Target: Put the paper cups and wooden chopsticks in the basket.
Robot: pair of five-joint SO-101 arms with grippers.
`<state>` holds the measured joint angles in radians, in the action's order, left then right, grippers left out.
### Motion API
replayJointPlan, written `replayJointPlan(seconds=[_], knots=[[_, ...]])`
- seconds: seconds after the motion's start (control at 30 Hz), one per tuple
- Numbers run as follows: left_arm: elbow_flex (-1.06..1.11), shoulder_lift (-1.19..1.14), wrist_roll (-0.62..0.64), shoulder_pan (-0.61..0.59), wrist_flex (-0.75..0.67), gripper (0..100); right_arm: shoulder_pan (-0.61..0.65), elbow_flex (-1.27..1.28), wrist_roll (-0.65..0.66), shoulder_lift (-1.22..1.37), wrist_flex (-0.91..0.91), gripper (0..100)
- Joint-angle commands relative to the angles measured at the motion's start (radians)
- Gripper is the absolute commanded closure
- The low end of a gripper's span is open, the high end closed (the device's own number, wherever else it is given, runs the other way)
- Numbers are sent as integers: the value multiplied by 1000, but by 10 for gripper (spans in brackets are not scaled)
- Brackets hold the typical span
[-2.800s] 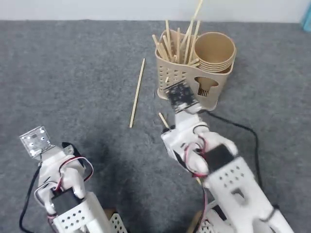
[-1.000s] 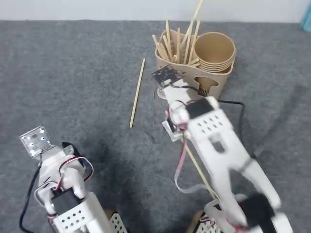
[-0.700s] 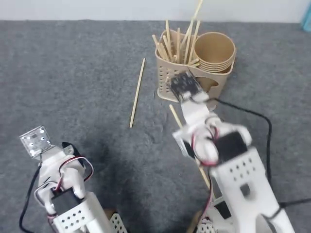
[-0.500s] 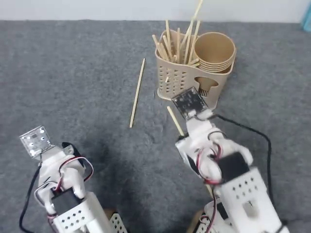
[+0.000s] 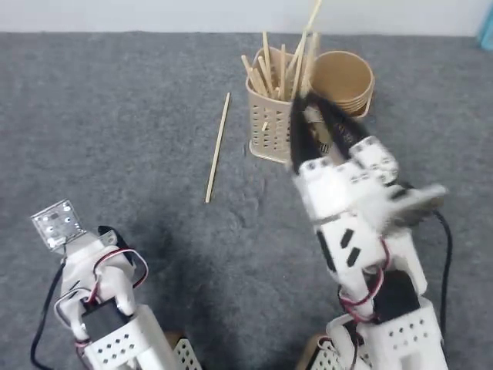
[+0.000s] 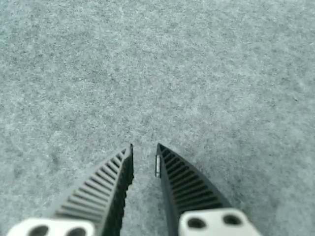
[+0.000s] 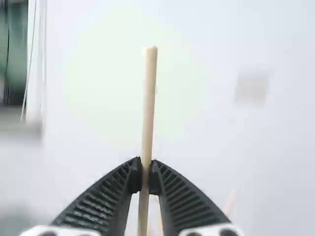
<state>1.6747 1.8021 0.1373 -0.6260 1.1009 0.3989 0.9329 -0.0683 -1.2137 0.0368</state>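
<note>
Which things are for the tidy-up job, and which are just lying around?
For the job: basket, paper cups, chopsticks in the basket, loose chopstick, held chopstick, right pincer.
Just there: grey carpet, blue-green thing at the edge, left pincer.

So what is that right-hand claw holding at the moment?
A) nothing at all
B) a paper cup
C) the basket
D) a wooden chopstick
D: in the right wrist view the right gripper is clamped on a wooden chopstick that sticks out past its tips.
</note>
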Motion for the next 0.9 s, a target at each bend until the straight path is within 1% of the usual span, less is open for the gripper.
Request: replayJointPlan(seconds=[0.0,0.13,0.23,0.37,0.47,0.63,0.87], knots=[[-5,18,-12,0,0,930,-21,-48,-41,179,-318,989],[-5,18,-12,0,0,930,-25,-155,-38,443,-510,990],[-5,18,-12,0,0,930,-58,-272,-38,630,-607,990],[-5,18,-12,0,0,930,-119,-433,-38,846,-642,990],[-5,18,-12,0,0,930,-165,-500,-38,970,-644,990],[-5,18,-12,0,0,930,-205,-454,-43,1093,-645,990],[-5,18,-12,2,0,930,-191,-285,-46,1076,-642,978]])
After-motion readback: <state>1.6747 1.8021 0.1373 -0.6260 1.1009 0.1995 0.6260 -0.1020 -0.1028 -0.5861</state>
